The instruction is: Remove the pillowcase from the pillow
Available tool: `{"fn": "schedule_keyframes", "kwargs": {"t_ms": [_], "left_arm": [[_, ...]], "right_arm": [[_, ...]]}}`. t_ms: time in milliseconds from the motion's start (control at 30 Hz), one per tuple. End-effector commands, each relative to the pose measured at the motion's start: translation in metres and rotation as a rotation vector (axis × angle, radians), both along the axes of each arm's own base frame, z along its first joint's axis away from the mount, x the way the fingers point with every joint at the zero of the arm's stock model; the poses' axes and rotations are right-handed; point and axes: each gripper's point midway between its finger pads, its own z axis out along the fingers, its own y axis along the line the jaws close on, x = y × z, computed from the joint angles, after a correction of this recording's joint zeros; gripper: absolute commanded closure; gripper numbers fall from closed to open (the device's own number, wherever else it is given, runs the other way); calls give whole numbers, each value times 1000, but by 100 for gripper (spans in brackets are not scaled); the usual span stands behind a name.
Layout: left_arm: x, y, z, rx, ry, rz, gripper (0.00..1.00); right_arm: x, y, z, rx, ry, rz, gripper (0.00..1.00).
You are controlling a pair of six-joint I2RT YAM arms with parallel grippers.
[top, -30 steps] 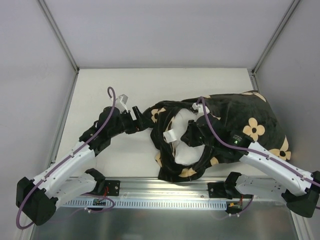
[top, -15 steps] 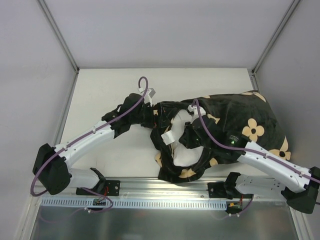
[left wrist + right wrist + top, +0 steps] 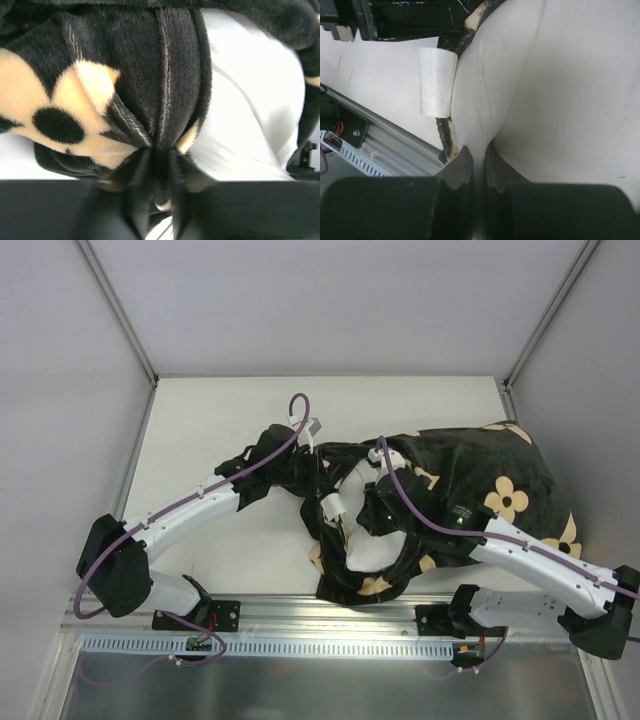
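Note:
The black plush pillowcase (image 3: 480, 480) with tan flowers lies bunched at the table's right half. Its open mouth faces left and the white pillow (image 3: 375, 548) shows inside it. My left gripper (image 3: 316, 464) is shut on the pillowcase's hem at the far left of that mouth. In the left wrist view a fold of the black pillowcase (image 3: 150, 75) runs down between my left gripper's (image 3: 159, 167) fingers, with the pillow (image 3: 250, 115) to the right. My right gripper (image 3: 350, 506) is shut on a pinch of the pillow (image 3: 570, 90) cloth; the right gripper (image 3: 479, 154) stands beside a white tag (image 3: 436, 82).
The pale table (image 3: 230, 410) stretches bare to the left and back. A metal rail (image 3: 330, 625) runs along the near edge. Grey walls and slanted frame posts (image 3: 120, 315) close in the sides. The pillowcase reaches the table's right edge.
My left arm swung right from the bare table to the pillowcase's mouth and its jaws closed on the hem. My right gripper stayed about where it was, still shut on the pillow.

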Motion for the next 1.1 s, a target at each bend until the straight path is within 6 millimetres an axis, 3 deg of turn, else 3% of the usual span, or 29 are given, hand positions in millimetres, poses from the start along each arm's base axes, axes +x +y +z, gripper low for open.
{"fn": "schedule_keyframes", "kwargs": {"t_ms": [0, 33, 367, 533, 633, 733, 900, 1000, 1067], "left_arm": [[8, 0, -7, 27, -6, 25, 93], [11, 8, -13, 26, 20, 44, 99], [37, 53, -28, 33, 63, 177, 100], [53, 77, -49, 58, 122, 265, 100], [61, 85, -61, 64, 167, 316, 100], [69, 82, -66, 63, 191, 321, 100], [88, 68, -67, 45, 213, 305, 100], [93, 59, -56, 20, 200, 266, 100], [93, 64, -47, 3, 187, 267, 82]], "right_arm": [[8, 18, 62, 164, -105, 1, 99], [8, 10, 67, 158, -124, -15, 99], [0, -45, 103, 228, -239, -107, 99], [-9, -89, 140, 333, -330, -179, 99], [-18, -112, 157, 391, -377, -195, 99], [-21, -128, 163, 412, -405, -219, 99], [-17, -121, 153, 380, -389, -224, 99], [-10, -100, 143, 347, -360, -196, 99], [-5, -87, 138, 320, -346, -187, 99]]}}
